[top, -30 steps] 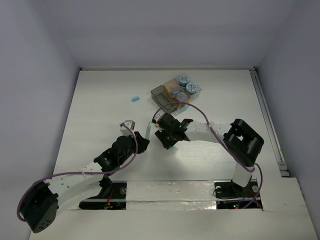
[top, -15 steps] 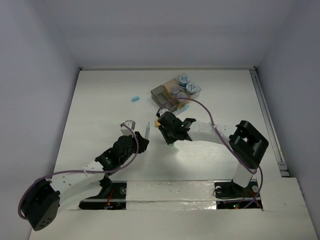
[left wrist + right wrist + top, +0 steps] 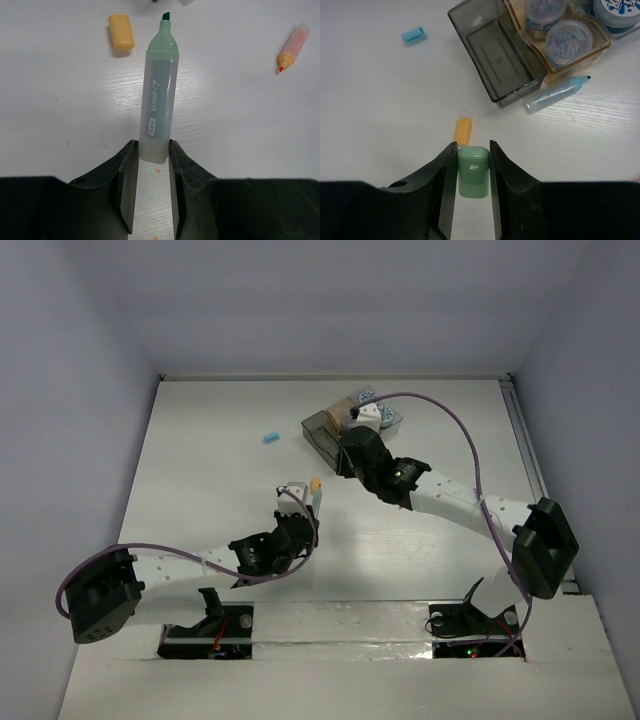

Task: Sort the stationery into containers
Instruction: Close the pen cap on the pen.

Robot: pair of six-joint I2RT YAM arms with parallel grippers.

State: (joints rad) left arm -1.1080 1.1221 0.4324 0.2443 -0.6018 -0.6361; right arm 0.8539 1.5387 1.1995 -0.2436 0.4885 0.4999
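My left gripper (image 3: 152,146) is shut on the rear end of an uncapped green highlighter (image 3: 159,107), which lies pointing away over the table; in the top view this gripper (image 3: 304,521) is at mid-table. My right gripper (image 3: 472,146) is shut on the green cap (image 3: 473,172) and holds it above the table just in front of the containers (image 3: 330,430). The dark grey box (image 3: 497,60) is empty. The tan box (image 3: 580,50) holds purplish cylinders (image 3: 568,42). A blue-and-white roll (image 3: 620,10) sits beyond.
An orange cap (image 3: 121,32) lies ahead of the green tip, also in the right wrist view (image 3: 463,131). An uncapped orange highlighter (image 3: 292,46) lies to the right. An uncapped blue highlighter (image 3: 556,94) lies before the tan box. A light blue cap (image 3: 270,437) lies left of the containers.
My right gripper has left the highlighter and moved up toward the containers with the green cap. My left gripper has moved right and forward with the highlighter.
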